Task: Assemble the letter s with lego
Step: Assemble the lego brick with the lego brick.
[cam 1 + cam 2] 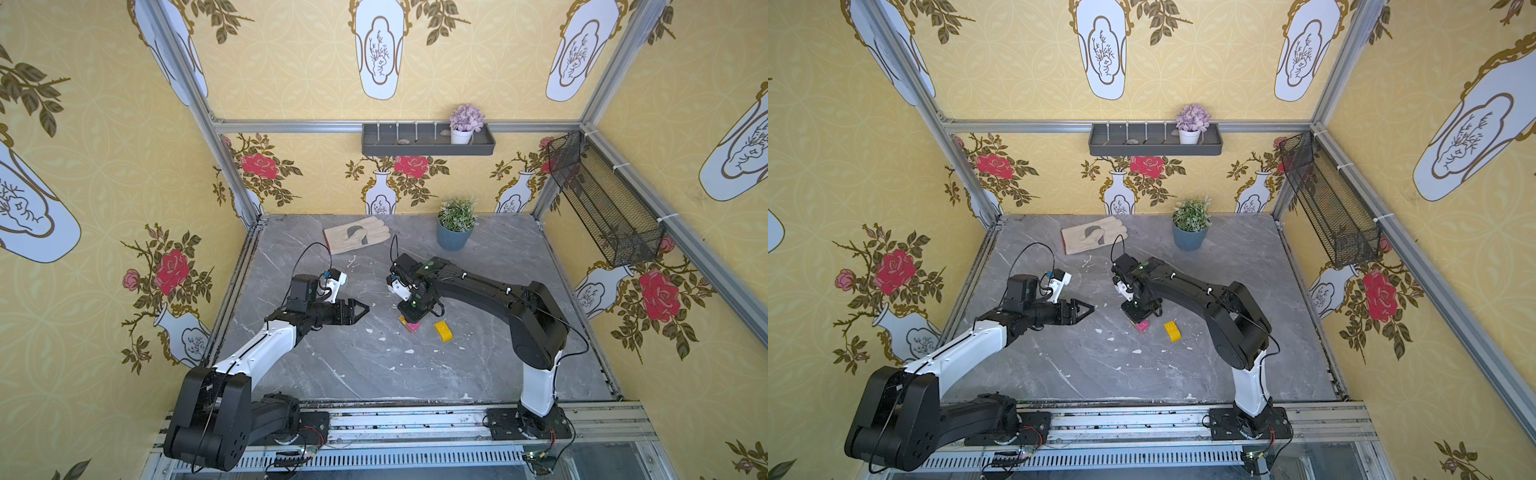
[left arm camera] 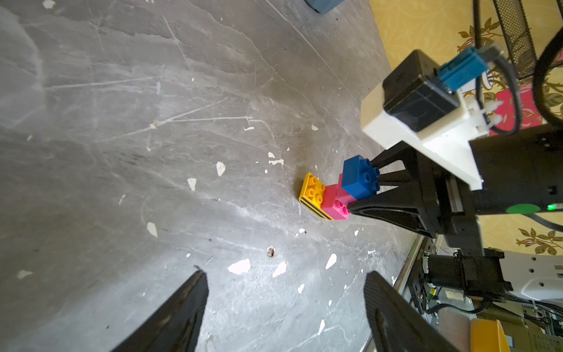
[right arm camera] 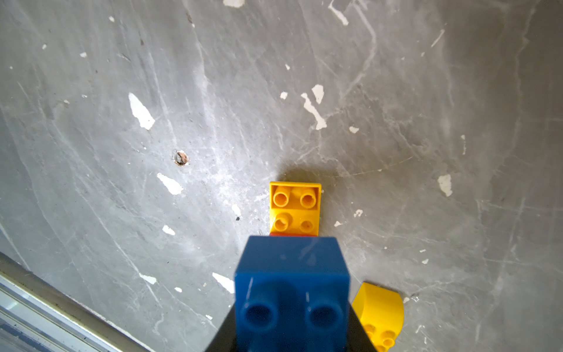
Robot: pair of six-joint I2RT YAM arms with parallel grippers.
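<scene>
A small lego cluster sits mid-table: a yellow brick (image 2: 312,190) with pink bricks (image 2: 333,202) on it, seen in a top view as pink (image 1: 413,327) under the right arm. My right gripper (image 1: 412,318) points down over the cluster and is shut on a blue brick (image 2: 359,178) that rests against the pink ones; the blue brick (image 3: 292,283) hides the fingertips in the right wrist view. A loose yellow brick (image 1: 442,331) lies just right of the cluster. My left gripper (image 1: 363,309) hovers to the left of it, open and empty, fingers (image 2: 195,292) wide apart.
A work glove (image 1: 357,239) lies at the back of the table beside a potted plant (image 1: 455,226). A black wire basket (image 1: 602,199) hangs on the right wall. A grey shelf (image 1: 428,145) is on the back wall.
</scene>
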